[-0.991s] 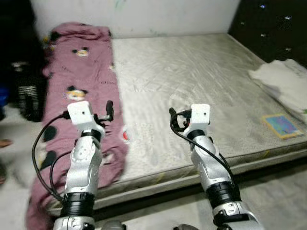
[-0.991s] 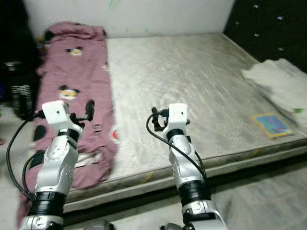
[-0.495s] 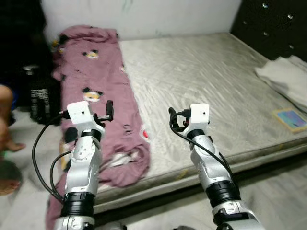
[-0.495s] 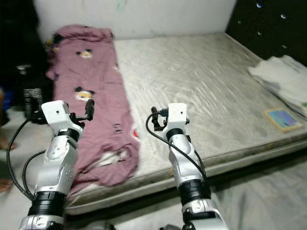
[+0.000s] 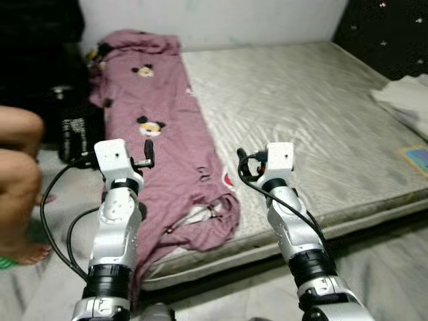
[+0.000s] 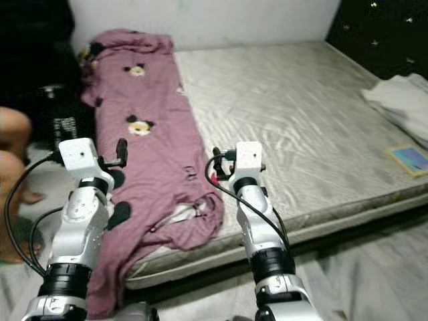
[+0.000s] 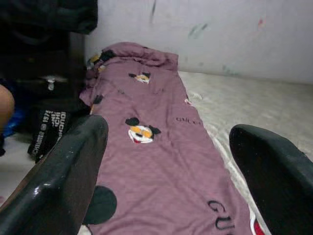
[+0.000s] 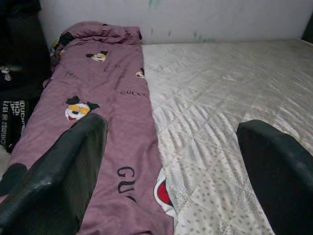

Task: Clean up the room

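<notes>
A mauve blanket (image 5: 164, 127) printed with cartoon mice lies along the left side of a bare grey mattress (image 5: 307, 107). Its near end is bunched and hangs over the mattress's front left corner (image 6: 107, 281). My left gripper (image 5: 144, 152) is raised over the blanket's left edge, short of touching it. In the left wrist view its fingers (image 7: 63, 181) stand wide apart and hold nothing. My right gripper (image 5: 249, 162) hovers over the mattress just right of the blanket's near end. It is open and empty too, fingers (image 8: 58, 166) spread.
A person's bare legs (image 5: 17, 174) and foot (image 5: 27, 253) stand on the floor at the left. A black bag (image 5: 77, 134) sits beside the bed there. Folded white cloth (image 5: 408, 100) and a colourful booklet (image 5: 418, 158) lie at the mattress's right end, below a dark headboard (image 5: 388, 33).
The camera has turned left, so the bed has shifted right in the picture. The person's legs have come into view. Both arms hold the same raised pose.
</notes>
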{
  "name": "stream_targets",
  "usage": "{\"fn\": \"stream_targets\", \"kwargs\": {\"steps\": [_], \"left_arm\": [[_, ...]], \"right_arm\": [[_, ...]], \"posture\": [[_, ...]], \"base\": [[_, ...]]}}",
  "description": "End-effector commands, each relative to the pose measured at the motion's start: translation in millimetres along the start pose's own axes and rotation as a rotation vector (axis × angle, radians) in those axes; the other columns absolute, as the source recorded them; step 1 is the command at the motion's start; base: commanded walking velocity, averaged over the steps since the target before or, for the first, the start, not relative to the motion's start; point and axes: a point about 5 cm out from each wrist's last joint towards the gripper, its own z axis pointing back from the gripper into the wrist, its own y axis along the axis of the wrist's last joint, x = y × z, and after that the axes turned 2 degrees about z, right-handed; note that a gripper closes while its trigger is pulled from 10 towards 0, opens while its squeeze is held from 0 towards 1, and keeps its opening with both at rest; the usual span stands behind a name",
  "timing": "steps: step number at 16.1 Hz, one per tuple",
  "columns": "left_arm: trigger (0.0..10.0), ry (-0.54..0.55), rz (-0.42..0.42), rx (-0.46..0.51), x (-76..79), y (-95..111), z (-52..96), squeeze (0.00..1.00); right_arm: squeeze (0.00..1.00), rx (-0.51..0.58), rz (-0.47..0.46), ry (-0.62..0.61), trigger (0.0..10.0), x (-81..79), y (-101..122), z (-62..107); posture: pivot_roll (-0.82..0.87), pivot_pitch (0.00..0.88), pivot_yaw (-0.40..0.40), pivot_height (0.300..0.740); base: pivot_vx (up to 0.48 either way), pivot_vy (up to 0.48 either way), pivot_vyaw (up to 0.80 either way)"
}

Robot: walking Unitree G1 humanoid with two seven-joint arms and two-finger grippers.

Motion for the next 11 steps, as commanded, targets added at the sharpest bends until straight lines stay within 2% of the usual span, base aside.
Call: {"fn": "stream_targets", "kwargs": {"steps": [1, 2, 3, 6, 7, 9, 11], "left_arm": [[10.0, -0.097, -0.045, 0.041, 8.8, 6, 2.1, 0.0], [10.0, -0.09, -0.071, 0.047, 2.7, 5, 4.6, 0.0], [10.0, -0.038, -0.114, 0.059, -9.8, 6, 8.3, 0.0], [10.0, -0.024, -0.127, 0.06, -19.3, 6, 14.9, 0.0], [10.0, -0.02, -0.137, 0.058, -26.6, 4, 25.5, 0.0], [10.0, -0.008, -0.168, 0.029, -26.3, -2, 35.2, 0.0], [10.0, -0.069, -0.088, 0.025, -22.8, -2, 36.0, 0.0]], "right_arm": [[0.0, 0.012, -0.003, -0.032, 10.0, 9.1, 3, -0.5], [0.0, 0.018, -0.003, -0.035, 10.0, 9.5, 4, -0.4], [0.0, 0.047, -0.005, -0.048, 10.0, 11.9, 9, 0.7], [0.0, 0.073, -0.011, -0.063, 10.0, 15.3, 14, 3.4], [0.0, 0.095, -0.023, -0.082, 10.0, 20.4, 19, 8.9], [0.0, 0.111, -0.065, -0.101, 10.0, 24.9, 21, 17.3], [0.0, 0.076, -0.04, -0.097, 10.0, 24.7, 11, 20.6]], "posture": [[0.05, 0.0, -0.031, 0.74], [0.04, 0.0, -0.029, 0.74], [0.04, 0.0, -0.026, 0.74], [0.05, 0.0, -0.022, 0.74], [0.05, 0.0, -0.02, 0.74], [0.04, 0.0, -0.022, 0.74], [0.05, 0.01, -0.025, 0.74]], "base": [[0.0, 0.0, 0.0], [0.0, 0.0, 0.0], [0.0, 0.0, 0.0], [0.0, 0.0, 0.0], [0.0, 0.0, 0.0], [0.0, 0.0, 0.0], [0.0, 0.0, 0.0]]}}
